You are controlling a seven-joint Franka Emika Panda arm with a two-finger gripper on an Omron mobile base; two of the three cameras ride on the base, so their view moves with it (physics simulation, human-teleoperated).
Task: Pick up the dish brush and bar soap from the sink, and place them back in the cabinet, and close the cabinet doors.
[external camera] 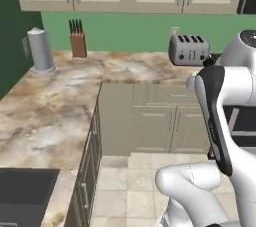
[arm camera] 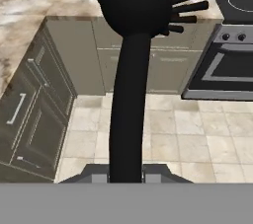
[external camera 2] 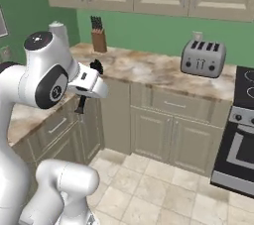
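Pinching the dish brush (arm camera: 129, 85) by the low end of its handle, the gripper (arm camera: 126, 177) carries it in the air, jaws pressed tight on the thin black stem at six o'clock in the hand view. The handle runs up to twelve o'clock, where the tufted head spreads wide, all black, stiff bristles fanning toward two o'clock. In the right base view the brush (external camera 2: 89, 84) shows as a dark tuft above the hand and a handle end below it, at about ten o'clock. So the first pick looks done. Still to do, by my judgement: stowing the brush in the cabinet, fetching the bar soap, then shutting the doors. Beyond the brush lie the tiled floor (arm camera: 168, 134) and the low counter cabinets (arm camera: 34, 104). Farther off sit the stove (arm camera: 227, 45) at two o'clock and the toaster (external camera 2: 202, 57) on the marble counter (external camera: 60, 101).
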